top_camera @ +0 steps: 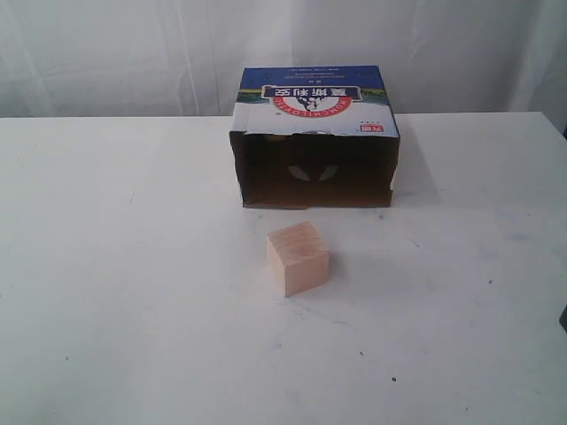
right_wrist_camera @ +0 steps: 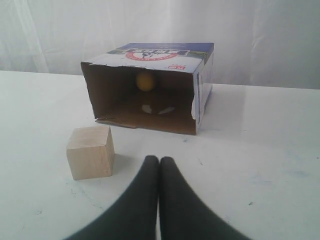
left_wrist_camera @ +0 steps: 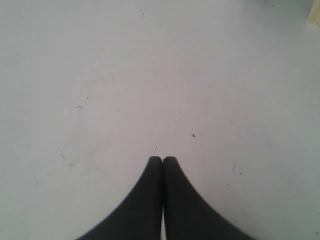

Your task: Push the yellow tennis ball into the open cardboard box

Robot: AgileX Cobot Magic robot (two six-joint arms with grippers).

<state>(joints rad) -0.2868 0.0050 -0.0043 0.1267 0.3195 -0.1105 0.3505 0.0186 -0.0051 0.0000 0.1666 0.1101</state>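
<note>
– So, where is the ball (right_wrist_camera: pixel 145 80)?

– Inside the box (right_wrist_camera: pixel 204 80), far in, near the back wall. I only catch it in my right wrist view, a dim yellow spot in the dark. In the exterior view the inside is too dark to show it.

– Why does the box lie like that?

– It's on its side on the bench (top_camera: pixel 106 266) with its mouth facing me, so I'd say a ball rolled along the bench goes straight in. By that reckoning the pushing looks done.

– And the cube (top_camera: pixel 298 258)?

– It sits on the bench just in front of the mouth, apart from the box. It doesn't block the whole opening, and nothing touches it.

– Your jaws?

– Both pairs are closed, tips pressed together, gripping nothing. Closed tips make a blunt nose for nudging, which I take to be the reason.

– How are your arms posed?

– My right wrist is low and near level, aimed across the bench at the box mouth and well short of it. My left points down at bare bench, with nothing of the task under it. Only a dark bit of an arm shows at the right edge of the exterior view; the rest sits outside that frame
</note>
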